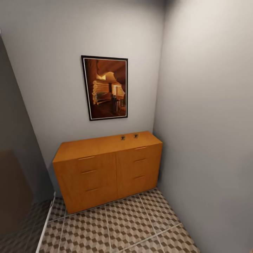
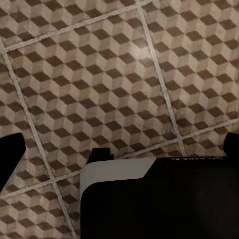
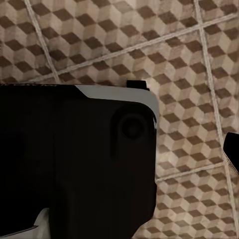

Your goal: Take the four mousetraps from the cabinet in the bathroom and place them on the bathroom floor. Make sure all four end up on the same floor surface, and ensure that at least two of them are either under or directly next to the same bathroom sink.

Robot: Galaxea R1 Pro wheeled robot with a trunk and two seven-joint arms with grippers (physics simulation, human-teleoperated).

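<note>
The cabinet (image 1: 107,172) stands against the back wall, tucked into the corner below a framed picture (image 1: 105,88), and two small dark mousetraps (image 1: 123,137) (image 1: 135,135) lie on its top near the rear edge, just beside each other and toward the cabinet's right end; they are too small to tell which way their long sides run. The other two traps cannot be made out. Both wrist cameras look down onto the bathroom floor (image 1: 130,225), with dark parts of the robot's own body beneath them, so the arms appear lowered and well apart from the cabinet top. Whether the fingers of the left or right gripper are spread or closed cannot be told. Since the traps sit toward the cabinet's right end, the right arm would probably have the shorter reach, though the side wall close beside that end leaves little room there. In front of the cabinet, open tiles give the base room to approach.
</note>
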